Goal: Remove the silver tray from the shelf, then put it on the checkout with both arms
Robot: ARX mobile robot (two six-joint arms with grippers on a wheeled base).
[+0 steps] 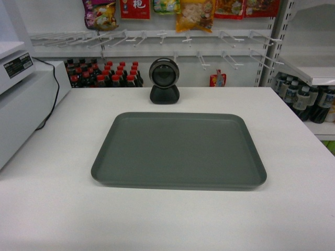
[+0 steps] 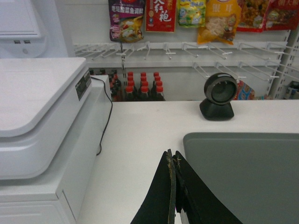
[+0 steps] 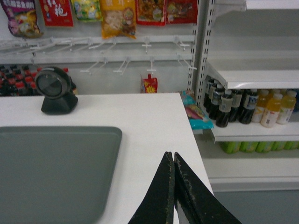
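Store fittings fill the background: snack packets are hung from a white wall rack above rows of bare wire hooks, and red-capped dark bottles are lined up below them. Across the foreground a broad white checkout is spread, and the silver tray is laid flat on it near the middle, its long side toward the camera and its low rim resting fully on the counter. Just behind the tray's far edge, apart from it, a small round black scanner is stood on its base. At the left edge a white boxy machine is seen, with a black cable trailing down its side. To the right a white shelf holding dark and yellow drink bottles is seen beyond the counter's end. No arm is caught in the head view. In the left wrist view the left gripper is held over bare counter just beside the tray's left edge, its fingers pressed together on nothing. In the right wrist view the right gripper is likewise closed on nothing, over bare counter off the tray's right edge.
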